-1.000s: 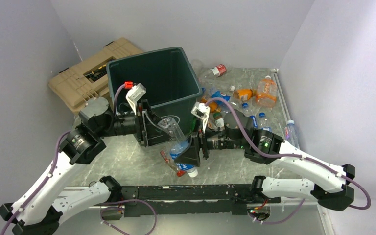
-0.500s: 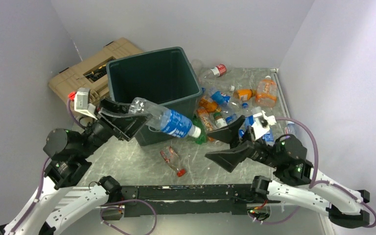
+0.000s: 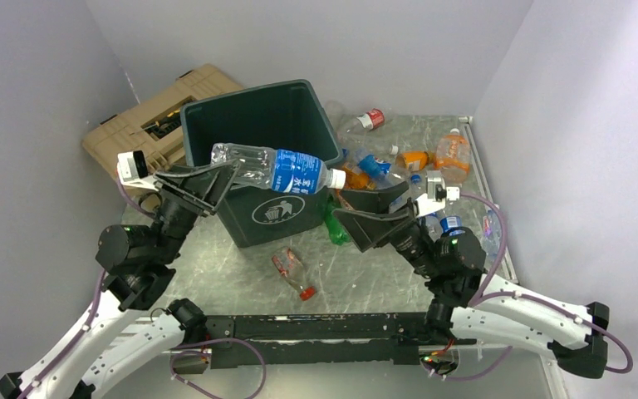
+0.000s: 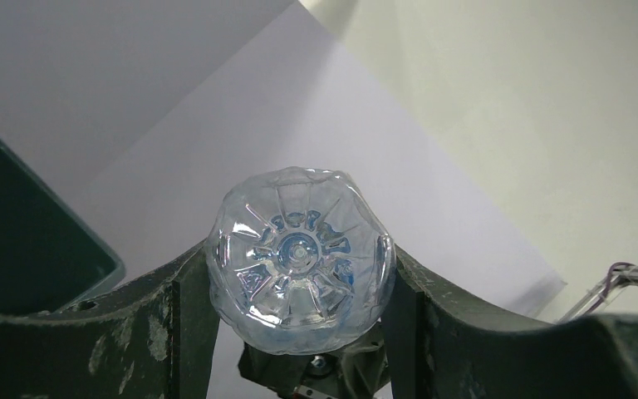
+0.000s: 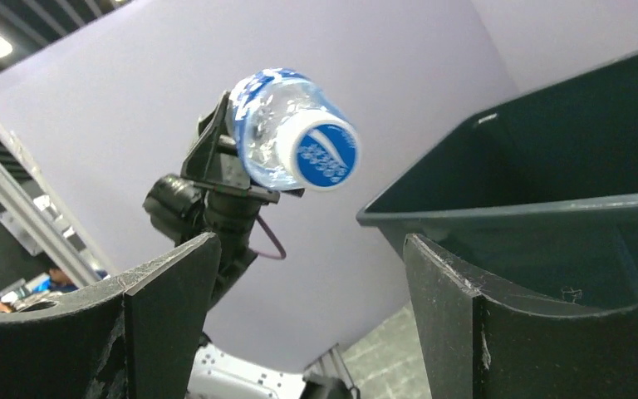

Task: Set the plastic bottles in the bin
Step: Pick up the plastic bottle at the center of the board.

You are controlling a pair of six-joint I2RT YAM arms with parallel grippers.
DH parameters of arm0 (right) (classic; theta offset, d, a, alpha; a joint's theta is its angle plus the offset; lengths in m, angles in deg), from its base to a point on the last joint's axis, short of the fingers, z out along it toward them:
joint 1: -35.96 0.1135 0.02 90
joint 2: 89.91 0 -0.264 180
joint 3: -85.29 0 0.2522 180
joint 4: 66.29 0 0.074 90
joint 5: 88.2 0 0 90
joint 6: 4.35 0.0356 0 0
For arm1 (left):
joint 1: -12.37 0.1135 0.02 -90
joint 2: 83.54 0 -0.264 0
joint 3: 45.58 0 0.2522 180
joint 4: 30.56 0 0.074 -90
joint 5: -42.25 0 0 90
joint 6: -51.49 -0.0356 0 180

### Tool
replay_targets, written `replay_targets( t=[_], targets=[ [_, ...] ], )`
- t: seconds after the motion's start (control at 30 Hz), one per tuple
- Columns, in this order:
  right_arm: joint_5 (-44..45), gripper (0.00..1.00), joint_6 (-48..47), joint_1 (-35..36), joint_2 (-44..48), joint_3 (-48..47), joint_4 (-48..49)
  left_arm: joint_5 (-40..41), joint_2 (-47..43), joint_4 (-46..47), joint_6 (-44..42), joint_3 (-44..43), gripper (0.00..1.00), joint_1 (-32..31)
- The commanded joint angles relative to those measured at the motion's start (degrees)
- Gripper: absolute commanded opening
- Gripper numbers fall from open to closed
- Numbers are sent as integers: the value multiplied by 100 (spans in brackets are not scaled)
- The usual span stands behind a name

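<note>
My left gripper (image 3: 216,176) is shut on the base end of a clear bottle with a blue label and white cap (image 3: 278,170), held level over the front rim of the dark green bin (image 3: 259,106). The left wrist view shows the bottle's ribbed base (image 4: 299,258) between the fingers. The right wrist view sees the bottle cap (image 5: 324,154) and the bin's rim (image 5: 515,208). My right gripper (image 3: 370,212) is open and empty, raised just right of the bin. Several other bottles (image 3: 415,162) lie on the table right of the bin. A small crushed bottle with a red cap (image 3: 292,273) lies in front of the bin.
A tan ribbed hard case (image 3: 145,125) sits left of and behind the bin. A green bottle (image 3: 332,224) leans at the bin's front right corner. An orange bottle (image 3: 453,158) lies at the back right. Grey walls close in on both sides.
My left gripper has lifted the blue-label bottle up and back from in front of the bin to over its front rim. My right gripper let go earlier and has swung up beside the bin.
</note>
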Motion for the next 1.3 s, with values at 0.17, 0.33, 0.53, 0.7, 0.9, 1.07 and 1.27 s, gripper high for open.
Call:
replay_targets(
  t=[0.17, 0.33, 0.53, 0.7, 0.9, 1.07, 1.27],
  targets=[
    [629, 88, 378, 7, -469, 142, 2877, -105, 194, 879, 386, -161, 0, -11],
    [538, 89, 416, 7, -989, -295, 2922, -165, 333, 969, 372, -241, 0, -8],
    [417, 82, 497, 7, -1335, -593, 2879, -200, 414, 968, 333, -338, 0, -13],
    [798, 55, 618, 0, -1393, -346, 3247, -200, 390, 1014, 330, -239, 0, -12],
    [609, 45, 643, -2, -1582, -461, 3334, -200, 372, 983, 306, -157, 0, -10],
    [385, 36, 710, -19, -1682, -597, 3207, -191, 311, 960, 282, -59, 0, -13],
    [303, 0, 541, -29, -1491, -562, 3045, -143, 130, 357, -22, -66, 38, -12]
  ],
)
